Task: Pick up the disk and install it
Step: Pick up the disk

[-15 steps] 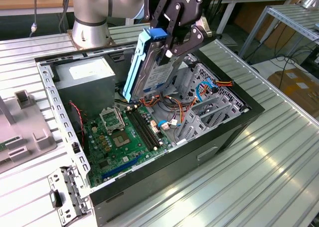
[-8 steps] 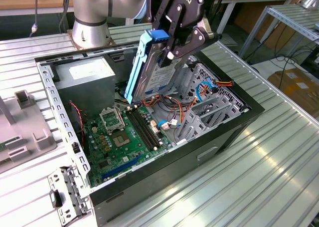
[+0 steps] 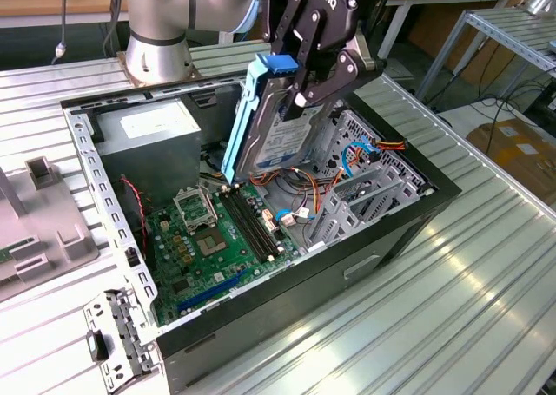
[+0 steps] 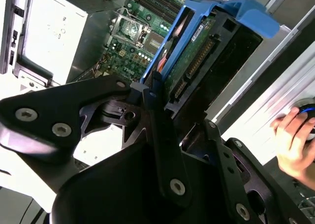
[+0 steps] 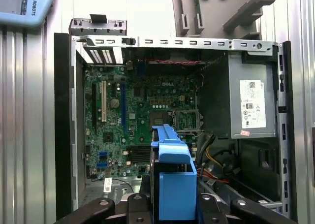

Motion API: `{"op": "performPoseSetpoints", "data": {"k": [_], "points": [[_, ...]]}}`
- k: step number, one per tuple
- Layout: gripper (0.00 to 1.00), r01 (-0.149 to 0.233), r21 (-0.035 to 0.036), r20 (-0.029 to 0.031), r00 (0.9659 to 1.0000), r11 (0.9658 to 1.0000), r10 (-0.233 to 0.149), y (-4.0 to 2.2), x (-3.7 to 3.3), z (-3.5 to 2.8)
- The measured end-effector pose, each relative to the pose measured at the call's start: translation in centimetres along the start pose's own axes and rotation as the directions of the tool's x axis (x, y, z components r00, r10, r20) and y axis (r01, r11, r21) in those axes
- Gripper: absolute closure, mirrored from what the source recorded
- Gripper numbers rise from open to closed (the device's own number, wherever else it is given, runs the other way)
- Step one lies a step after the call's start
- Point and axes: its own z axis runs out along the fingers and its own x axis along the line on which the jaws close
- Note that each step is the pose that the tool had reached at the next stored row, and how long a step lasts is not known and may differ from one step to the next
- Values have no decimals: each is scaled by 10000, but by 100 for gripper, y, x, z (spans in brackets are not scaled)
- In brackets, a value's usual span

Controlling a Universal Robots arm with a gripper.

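Silver metal with blue plastic side rails, the disk [image 3: 280, 139] is gripped near its upper end by the gripper [image 3: 314, 87], whose black fingers are closed on it from both faces. The arm rises from its grey base [image 3: 156, 30] behind the open computer case [image 3: 85, 156] and bends forward over it, so the gripper points down into the case's opening. The disk stands steeply on end and leans toward the exterior view's right. Its blue tab is uppermost and its lower end is close above the green motherboard [image 3: 201, 239]; I cannot tell whether they touch. It sits between the grey power supply [image 3: 148, 139] on the exterior view's left and the drive cage [image 3: 365, 187] on the right. In the second wrist view a person's hand [image 4: 293, 140] rests beside the case, apart from the gripper. The case sits on a ribbed metal table [image 3: 452, 325].
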Motion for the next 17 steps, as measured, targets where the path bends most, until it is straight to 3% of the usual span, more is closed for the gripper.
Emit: {"op": "performPoseSetpoints", "data": {"k": [4,17], "points": [[64,-26,3,0,10000,10000,26,-10,38,-5],[64,-25,4,1,10000,10000,25,-12,59,-7]]}}
